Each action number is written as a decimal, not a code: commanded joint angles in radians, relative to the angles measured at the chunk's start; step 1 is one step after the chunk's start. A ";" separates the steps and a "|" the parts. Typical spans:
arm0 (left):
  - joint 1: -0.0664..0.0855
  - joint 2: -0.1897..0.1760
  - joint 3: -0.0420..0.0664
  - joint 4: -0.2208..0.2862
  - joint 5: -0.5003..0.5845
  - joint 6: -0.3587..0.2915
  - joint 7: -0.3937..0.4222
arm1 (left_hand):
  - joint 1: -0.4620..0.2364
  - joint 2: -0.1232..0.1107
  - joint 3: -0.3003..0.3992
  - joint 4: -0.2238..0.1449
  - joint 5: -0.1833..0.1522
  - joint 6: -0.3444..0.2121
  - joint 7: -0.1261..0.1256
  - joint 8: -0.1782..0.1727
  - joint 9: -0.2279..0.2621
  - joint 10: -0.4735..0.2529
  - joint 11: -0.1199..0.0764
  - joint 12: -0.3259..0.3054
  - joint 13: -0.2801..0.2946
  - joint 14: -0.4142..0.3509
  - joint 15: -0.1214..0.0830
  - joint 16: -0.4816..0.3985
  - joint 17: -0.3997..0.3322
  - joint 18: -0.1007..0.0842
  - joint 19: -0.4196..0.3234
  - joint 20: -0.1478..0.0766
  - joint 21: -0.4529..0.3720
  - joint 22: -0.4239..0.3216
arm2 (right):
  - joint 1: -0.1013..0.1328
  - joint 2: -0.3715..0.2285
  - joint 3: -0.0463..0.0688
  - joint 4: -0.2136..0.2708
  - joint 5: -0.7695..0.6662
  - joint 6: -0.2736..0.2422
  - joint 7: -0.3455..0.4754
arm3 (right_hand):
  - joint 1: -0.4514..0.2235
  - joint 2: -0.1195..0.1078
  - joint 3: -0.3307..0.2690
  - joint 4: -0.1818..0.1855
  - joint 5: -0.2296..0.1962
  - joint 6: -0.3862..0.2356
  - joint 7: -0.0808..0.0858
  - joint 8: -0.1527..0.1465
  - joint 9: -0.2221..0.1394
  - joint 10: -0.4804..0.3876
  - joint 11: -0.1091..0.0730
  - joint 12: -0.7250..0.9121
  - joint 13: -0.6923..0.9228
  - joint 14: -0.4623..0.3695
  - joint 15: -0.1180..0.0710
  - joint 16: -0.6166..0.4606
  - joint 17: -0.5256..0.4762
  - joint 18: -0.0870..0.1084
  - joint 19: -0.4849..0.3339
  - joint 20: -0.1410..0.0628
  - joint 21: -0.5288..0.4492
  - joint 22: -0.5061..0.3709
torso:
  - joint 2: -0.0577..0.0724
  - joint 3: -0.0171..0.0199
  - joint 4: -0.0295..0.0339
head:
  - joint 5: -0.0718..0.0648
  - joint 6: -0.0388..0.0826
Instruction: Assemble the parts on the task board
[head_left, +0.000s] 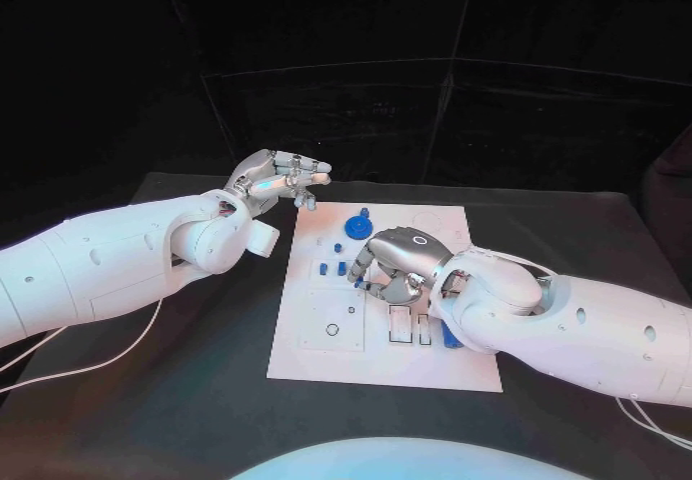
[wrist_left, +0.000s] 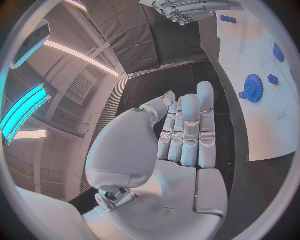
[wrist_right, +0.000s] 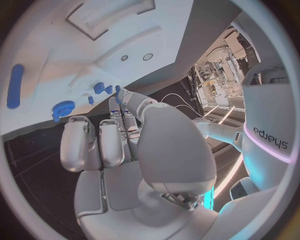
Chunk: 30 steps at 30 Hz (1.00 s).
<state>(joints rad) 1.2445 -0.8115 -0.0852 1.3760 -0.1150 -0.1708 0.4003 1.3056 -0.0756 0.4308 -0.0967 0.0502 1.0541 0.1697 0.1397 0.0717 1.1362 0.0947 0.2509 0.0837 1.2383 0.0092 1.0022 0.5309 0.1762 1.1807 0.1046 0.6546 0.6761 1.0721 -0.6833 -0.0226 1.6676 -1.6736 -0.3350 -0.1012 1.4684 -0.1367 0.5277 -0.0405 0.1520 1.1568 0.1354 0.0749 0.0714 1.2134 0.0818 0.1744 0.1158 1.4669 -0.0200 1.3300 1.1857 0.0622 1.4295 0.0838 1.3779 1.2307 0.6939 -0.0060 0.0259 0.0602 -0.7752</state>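
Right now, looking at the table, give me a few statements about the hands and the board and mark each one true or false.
1. The right hand is over the task board. True.
2. The left hand grips the blue gear. False: it holds nothing, off the board's far left corner.
3. The blue gear lies near the board's far edge. True.
4. The task board lies on a white table. False: the table is black.
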 joint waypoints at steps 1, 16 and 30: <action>0.002 0.002 0.001 0.001 0.005 0.011 0.005 | 0.006 0.002 -0.002 -0.004 -0.001 -0.005 -0.001 0.004 -0.001 -0.008 -0.002 0.005 0.002 -0.005 -0.001 -0.003 -0.001 0.006 -0.006 0.003 0.000 -0.001 | -0.008 0.011 0.001 -0.013 0.006 0.044 0.018 | -0.007 0.002 0.007 -0.001 0.006 0.001 0.003 -0.004 -0.001 0.025 -0.020 0.001 0.002 0.038 -0.003 0.004 -0.001 0.009 0.001 -0.005 0.001 -0.003 | 0.000 0.0010 0.0005 | 0.006 -0.007; 0.002 0.006 0.001 -0.002 0.005 0.014 0.005 | 0.006 0.002 -0.002 -0.004 -0.001 -0.005 -0.001 0.004 -0.001 -0.008 -0.002 0.005 0.002 -0.005 -0.001 -0.003 -0.001 0.006 -0.006 0.003 0.000 -0.001 | -0.029 0.045 -0.004 -0.043 -0.006 0.094 0.023 | -0.010 0.001 0.008 -0.002 0.008 0.000 0.003 -0.004 -0.002 0.025 -0.019 0.001 0.002 0.038 -0.002 0.004 -0.001 0.009 0.001 -0.005 0.002 -0.002 | -0.001 0.0015 0.0000 | 0.021 -0.023; 0.002 0.006 0.001 -0.002 0.005 0.016 0.005 | 0.005 0.003 -0.004 -0.003 -0.001 -0.006 0.000 0.005 -0.001 -0.010 -0.001 0.007 0.002 -0.006 0.000 -0.004 -0.004 0.006 -0.005 0.004 -0.001 -0.002 | -0.035 0.053 -0.006 -0.057 -0.020 0.107 0.023 | -0.010 0.001 0.009 -0.004 0.009 -0.001 0.003 -0.005 -0.002 0.024 -0.019 0.000 0.002 0.038 -0.002 0.004 -0.002 0.009 0.000 -0.004 0.001 -0.003 | 0.000 0.0012 0.0001 | 0.023 -0.028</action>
<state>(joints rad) 1.2446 -0.8064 -0.0851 1.3731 -0.1149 -0.1668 0.3998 1.3056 -0.0756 0.4308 -0.0967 0.0502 1.0541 0.1697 0.1396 0.0718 1.1326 0.0911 0.2556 0.0845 1.2384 0.0091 1.0022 0.5279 0.1756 1.1807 0.1046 0.6546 0.6754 1.0360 -0.6312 -0.0284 1.6100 -1.6813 -0.2407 -0.0852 1.4642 -0.1409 0.5304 -0.0433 0.1572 1.1568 0.1354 0.0748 0.0706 1.2134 0.0817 0.1703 0.1171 1.4669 -0.0199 1.3300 1.1845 0.0622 1.4295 0.0838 1.3778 1.2289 0.6934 -0.0047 0.0264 0.0819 -0.8023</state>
